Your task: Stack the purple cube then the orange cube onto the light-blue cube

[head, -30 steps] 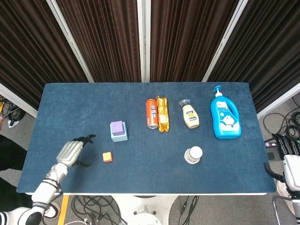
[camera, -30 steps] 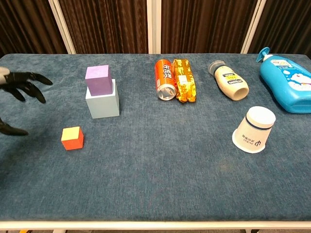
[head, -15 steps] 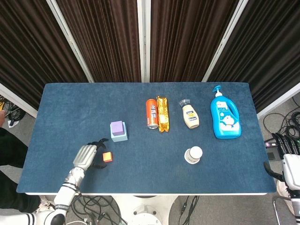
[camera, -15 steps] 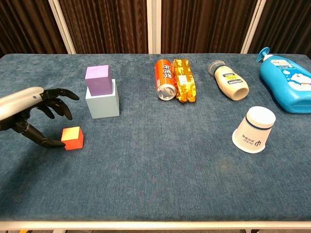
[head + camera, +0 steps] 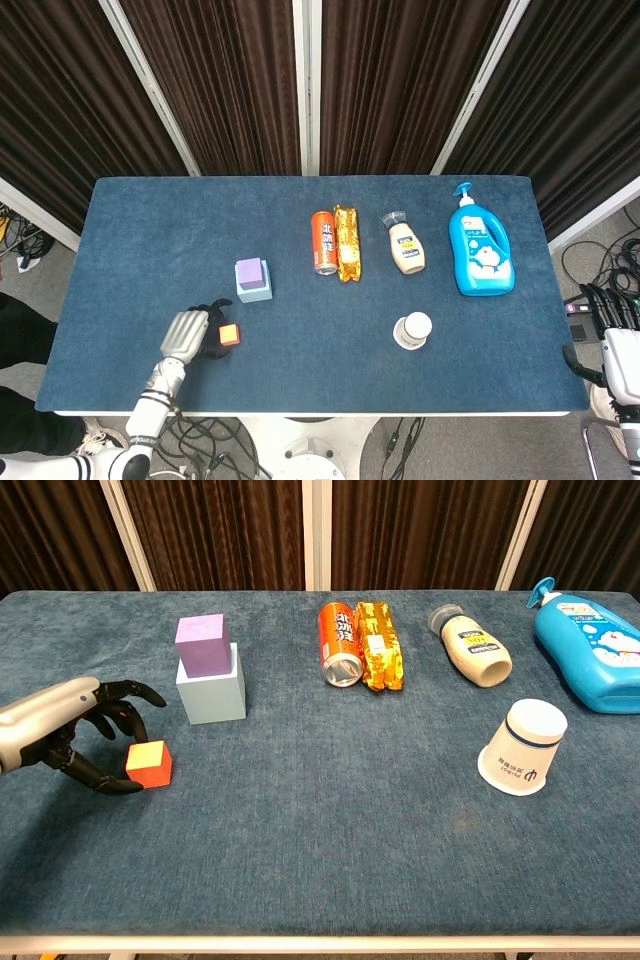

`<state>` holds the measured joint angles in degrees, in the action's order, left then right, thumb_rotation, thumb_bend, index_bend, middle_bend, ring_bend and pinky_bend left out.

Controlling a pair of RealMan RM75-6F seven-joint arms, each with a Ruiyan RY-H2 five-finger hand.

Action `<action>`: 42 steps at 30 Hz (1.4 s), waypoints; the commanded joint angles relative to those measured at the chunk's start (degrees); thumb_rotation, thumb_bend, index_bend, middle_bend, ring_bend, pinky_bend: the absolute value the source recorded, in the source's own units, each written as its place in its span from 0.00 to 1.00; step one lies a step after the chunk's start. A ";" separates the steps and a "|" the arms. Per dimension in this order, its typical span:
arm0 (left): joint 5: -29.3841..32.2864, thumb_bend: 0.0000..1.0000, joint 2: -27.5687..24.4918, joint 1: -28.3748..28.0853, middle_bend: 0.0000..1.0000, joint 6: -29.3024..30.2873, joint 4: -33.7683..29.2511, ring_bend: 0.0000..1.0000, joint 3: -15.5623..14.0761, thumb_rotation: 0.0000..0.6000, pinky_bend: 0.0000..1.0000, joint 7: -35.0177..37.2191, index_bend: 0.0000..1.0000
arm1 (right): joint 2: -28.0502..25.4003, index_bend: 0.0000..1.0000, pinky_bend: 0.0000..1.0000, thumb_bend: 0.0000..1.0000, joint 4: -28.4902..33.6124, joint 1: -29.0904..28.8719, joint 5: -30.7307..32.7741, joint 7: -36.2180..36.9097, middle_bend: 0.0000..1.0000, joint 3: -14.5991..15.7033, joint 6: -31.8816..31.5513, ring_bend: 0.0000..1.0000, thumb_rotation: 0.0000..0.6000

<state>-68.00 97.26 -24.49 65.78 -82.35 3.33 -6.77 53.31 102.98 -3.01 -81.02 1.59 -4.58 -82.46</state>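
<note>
**Materials and finishes on the tabletop**

The tabletop point(image 5: 330, 820) is covered in a blue cloth with a soft, matt, slightly mottled nap. The purple cube point(image 5: 202, 644), the light-blue cube point(image 5: 211, 690) and the orange cube point(image 5: 149, 764) have smooth, matt faces. The left hand point(image 5: 95, 740) pairs a silvery, faintly shiny back shell with matt black fingers point(image 5: 130, 690). The orange can point(image 5: 339, 643) looks like glossy metal, with a bare metallic end. Beside it, the golden packet point(image 5: 379, 646) is shiny, crinkled foil. The cream bottle point(image 5: 470, 646) and the blue pump bottle point(image 5: 590, 652) look like smooth, glossy plastic. The white cup point(image 5: 522, 748) appears to be matt paper.
</note>
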 commanded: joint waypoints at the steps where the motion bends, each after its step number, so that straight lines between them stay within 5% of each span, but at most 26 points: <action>1: 0.35 0.21 0.80 0.19 0.55 -0.04 0.44 0.36 0.64 1.00 0.35 0.01 0.29 | 0.00 0.04 0.00 0.23 0.00 0.00 0.07 0.04 0.07 -0.01 0.03 0.00 1.00; 21: 0.98 0.33 2.19 1.37 0.64 0.53 0.50 0.46 2.79 1.00 0.42 -0.75 0.36 | -0.22 0.04 0.00 0.23 -0.03 -0.06 0.25 0.84 0.06 -0.27 -0.07 0.00 1.00; 34: -2.15 0.34 -11.20 0.21 0.64 1.02 -5.31 0.47 6.67 1.00 0.43 -0.26 0.36 | -0.16 0.04 0.00 0.23 -0.01 -0.22 0.42 0.55 0.06 -0.22 0.29 0.00 1.00; 42: -4.46 0.34 -20.34 -3.84 0.62 -6.77 -5.75 0.45 9.52 1.00 0.41 10.36 0.36 | 0.16 0.04 0.00 0.23 -0.05 -0.19 0.37 -0.05 0.06 -0.10 0.19 0.00 1.00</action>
<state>-71.85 78.92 -26.66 61.68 -87.68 11.53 0.54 53.46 102.94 -3.20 -80.65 1.55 -4.69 -82.27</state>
